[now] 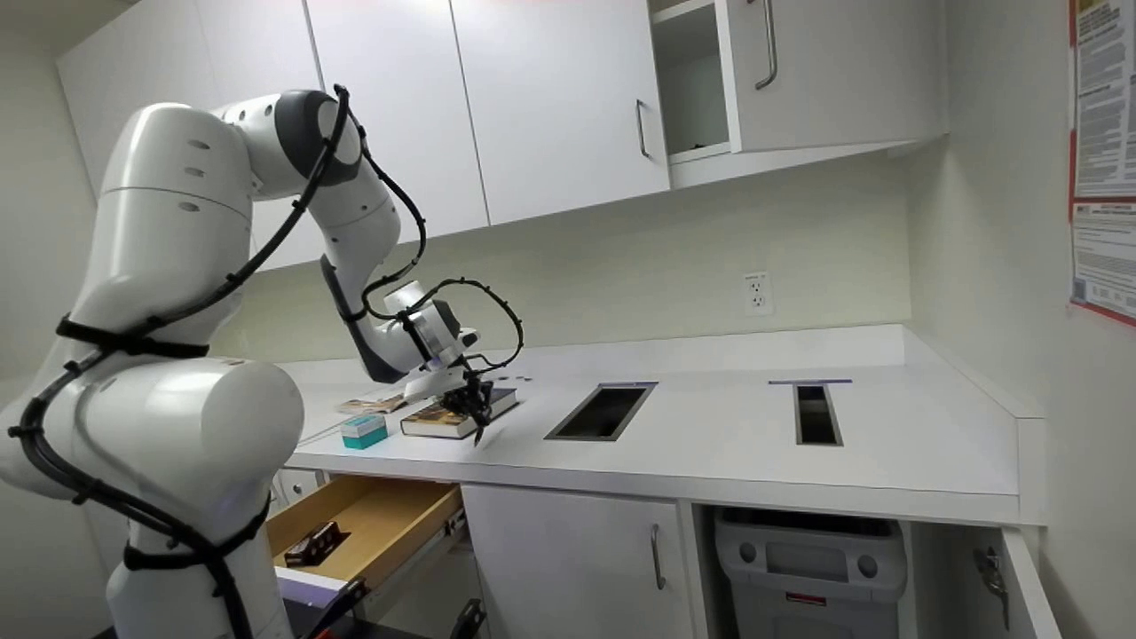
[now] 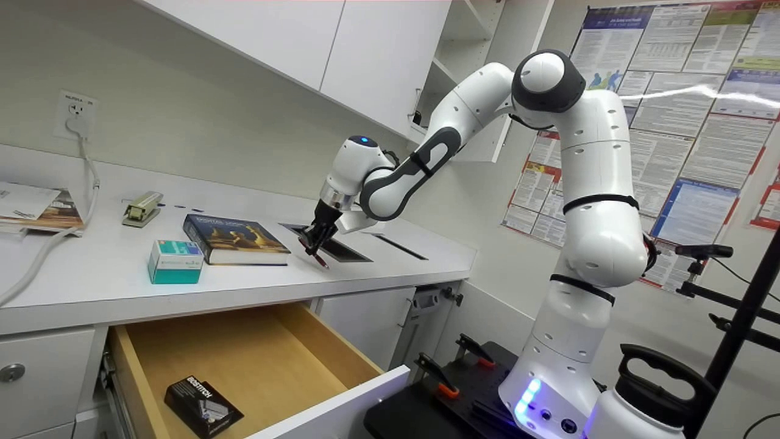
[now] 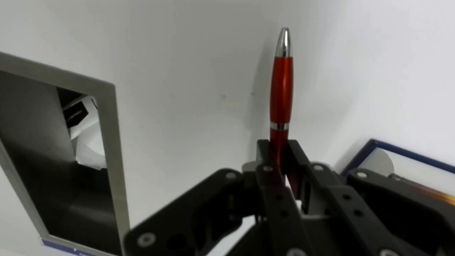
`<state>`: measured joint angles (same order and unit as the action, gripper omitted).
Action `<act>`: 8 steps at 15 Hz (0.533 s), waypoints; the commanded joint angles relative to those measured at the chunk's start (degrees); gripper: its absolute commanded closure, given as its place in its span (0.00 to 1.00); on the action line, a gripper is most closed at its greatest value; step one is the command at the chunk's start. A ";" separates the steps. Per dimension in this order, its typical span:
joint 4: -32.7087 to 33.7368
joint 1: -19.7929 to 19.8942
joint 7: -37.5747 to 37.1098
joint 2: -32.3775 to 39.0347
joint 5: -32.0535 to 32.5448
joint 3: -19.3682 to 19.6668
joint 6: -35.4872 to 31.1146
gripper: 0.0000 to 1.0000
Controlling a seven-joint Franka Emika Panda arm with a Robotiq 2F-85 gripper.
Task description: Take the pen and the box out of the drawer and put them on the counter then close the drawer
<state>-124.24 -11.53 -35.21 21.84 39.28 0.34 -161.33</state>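
My gripper is shut on a red pen with a silver tip, which points out from the fingers. In an exterior view the gripper holds the pen tilted, low over the white counter, between the book and a cut-out. I cannot tell whether the tip touches the counter. The drawer is open, with light wood inside and a white front. A black Bostitch box lies in it, near the front. In an exterior view the drawer and the box are partly behind the arm.
A thick book, a teal-and-white box and a green stapler are on the counter. A dark cut-out is beside the gripper; a narrower cut-out is farther along. An upper cupboard door stands open.
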 commanded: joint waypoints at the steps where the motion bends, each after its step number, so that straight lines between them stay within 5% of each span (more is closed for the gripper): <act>1: 2.61 -2.87 -7.21 1.82 1.71 2.03 0.29 0.61; 3: 2.56 -4.09 -9.03 0.82 2.65 2.42 1.29 0.55; 8: -2.06 -3.43 -1.85 -8.10 -1.06 -2.06 5.46 0.16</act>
<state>-122.31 -15.34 -41.65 21.05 40.52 0.97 -160.11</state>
